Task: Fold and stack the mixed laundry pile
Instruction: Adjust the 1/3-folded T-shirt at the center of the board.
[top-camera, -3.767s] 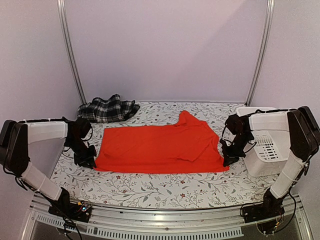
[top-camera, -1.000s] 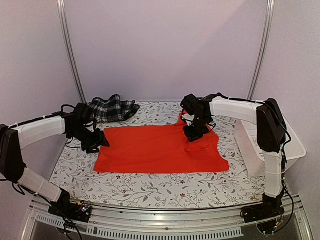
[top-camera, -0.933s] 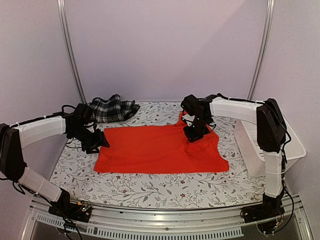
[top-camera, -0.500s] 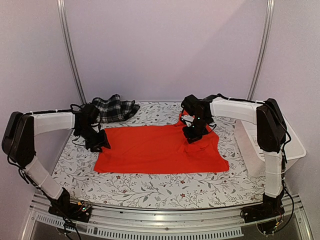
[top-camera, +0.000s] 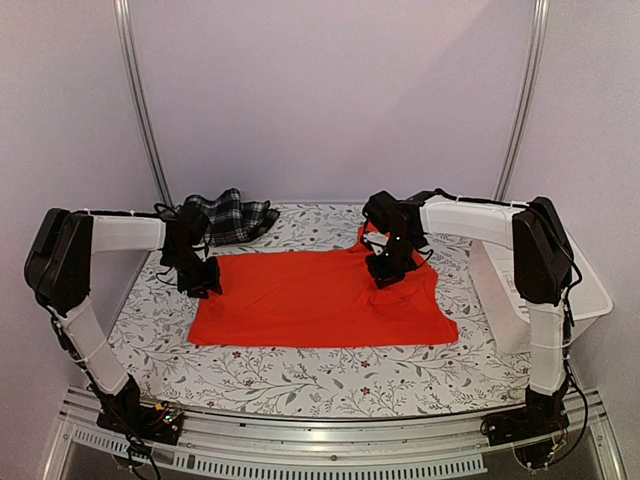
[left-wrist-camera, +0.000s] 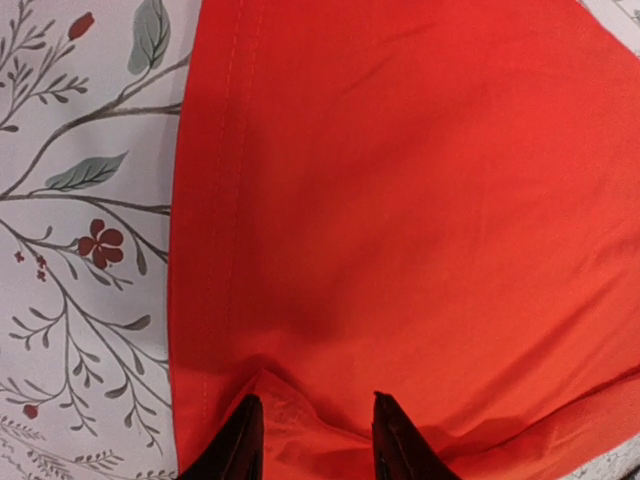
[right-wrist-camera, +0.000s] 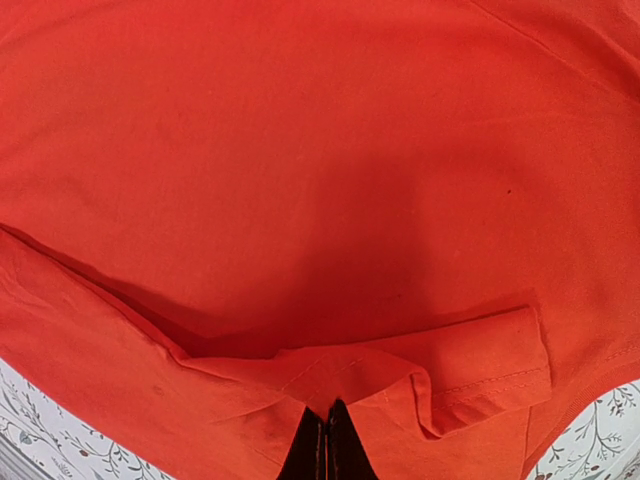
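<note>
Task progress: I judge it at an early stage. Neither garment is folded and nothing is stacked.
Red shirt: it lies spread nearly flat in the middle of the table cover, with its right end rumpled and one sleeve turned over.
Plaid garment: crumpled at the far left corner, apart from both grippers and untouched.
Work remaining: fold the red shirt, fold the plaid garment, then stack one on the other.
Left gripper: it sits at the middle of the red shirt's left edge, just inside the hem. Its fingers stand apart on the cloth, with a small pucker of red fabric raised between them. I judge that the pucker is not yet pinched.
Right gripper: it sits at the far right of the red shirt, by the sleeve. Its fingers are pressed together, and the folded hem runs into their tips. I judge that they pinch a fold of the shirt.
Basket: at the right edge, away from the work.
</note>
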